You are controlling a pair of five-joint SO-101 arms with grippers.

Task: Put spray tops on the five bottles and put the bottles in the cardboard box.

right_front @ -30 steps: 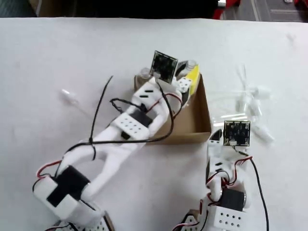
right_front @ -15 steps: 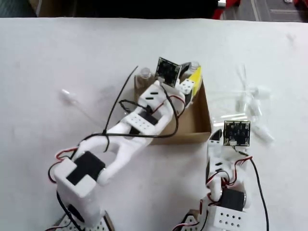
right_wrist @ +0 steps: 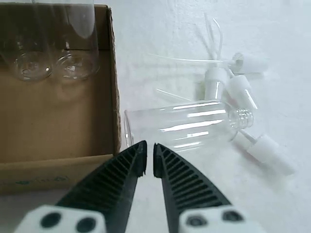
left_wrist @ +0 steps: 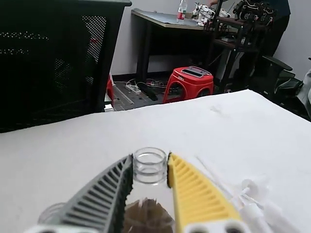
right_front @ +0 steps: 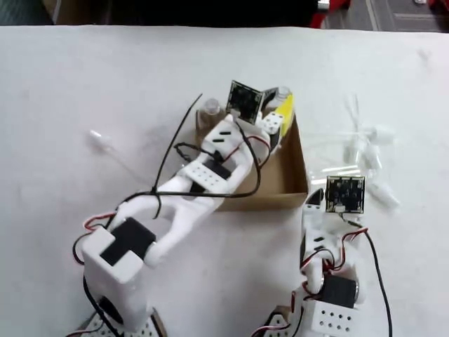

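Cardboard box (right_front: 287, 179), mid-table, taken as my landmark for this entry.

1. Left gripper (left_wrist: 149, 164): closed on the neck of a bottle (left_wrist: 148, 171) at the box's far right corner. Its mouth was open, with no top fitted. I could not tell whether its base rested on the box floor.
2. Second bottle (right_front: 209, 112): upright at the box's far left corner, also without a top.
3. Third bottle (right_wrist: 187, 127): on its side just outside the box's right wall, neck pointing away from the box.
4. Tops (right_wrist: 239, 91): a loose heap beyond the third bottle, farther from the box. One stray top (right_front: 104, 142) lay well off the box's left side.
5. Right gripper (right_wrist: 149, 156): jaws nearly together, holding nothing, just outside the box's near right corner and close to the third bottle.

Risks, as I judged them:
- Smooth glass held only at the neck could slip or swing and knock over the second bottle.
- Letting go now would leave an untopped bottle boxed, so it would have to come out again.
- The tangled dip tubes in the heap could drag neighbouring tops along when one is lifted.

Obstructions: the left arm (right_front: 203, 175) lay across the box's left half, covering most of the opening. The third bottle lay between the right gripper and the tops.
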